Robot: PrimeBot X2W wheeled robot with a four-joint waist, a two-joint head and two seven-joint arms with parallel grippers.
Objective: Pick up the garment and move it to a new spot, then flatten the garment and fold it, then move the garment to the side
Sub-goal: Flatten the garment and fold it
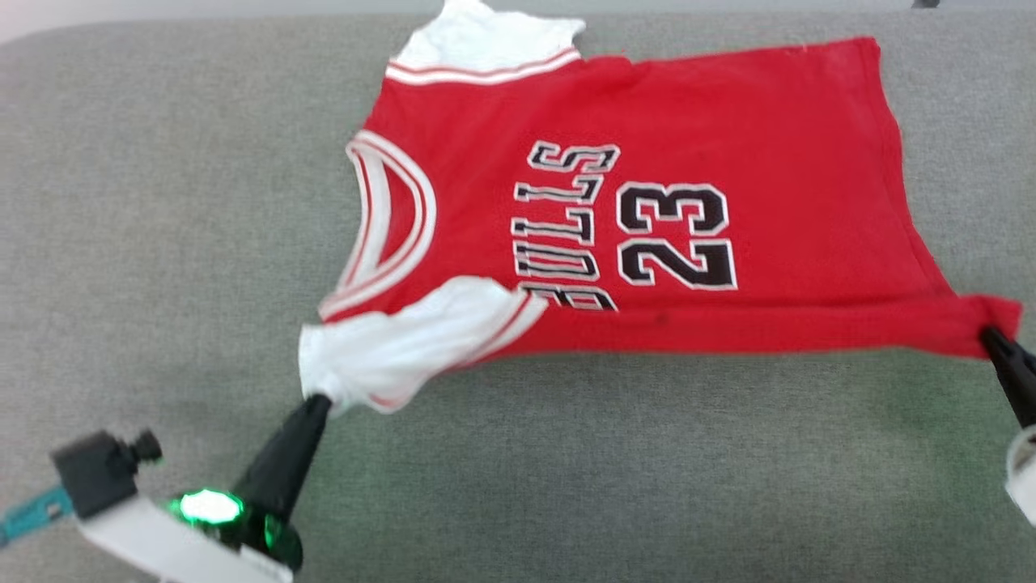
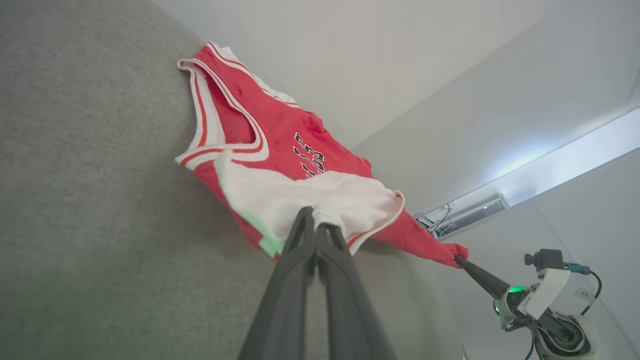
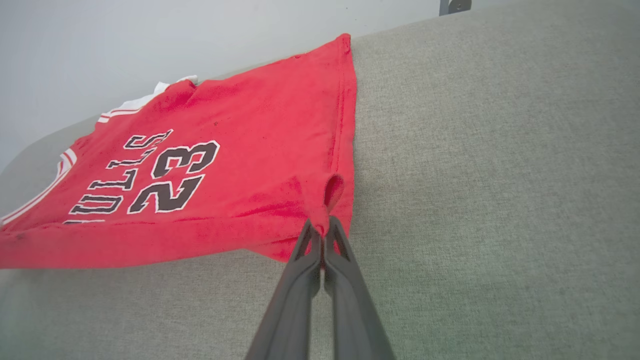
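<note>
Head view: the garment (image 1: 647, 243), a red shirt with white sleeves, lies spread face-up on the grey worktop (image 1: 162, 243). My left tool (image 1: 317, 402) is clenched on the near white sleeve and my right tool (image 1: 989, 336) on the near hem corner, with the edge between them drawn taut. Black, white-edged print reads "BULLS" and "23", turned sideways to me. I judge this to be the flattening step; the next move calls for lowering both corners together under even tension, then letting go before folding. Left wrist view: my left tool (image 2: 316, 226) pinches bunched sleeve fabric, which appears raised off the worktop. The print is too foreshortened to read, and my right tool (image 2: 461, 260) grips the far corner. Right wrist view: my right tool (image 3: 320, 231) is clamped on a puckered hem corner; "ULLS" and "23" are legible, and no brand label can be made out.
</note>
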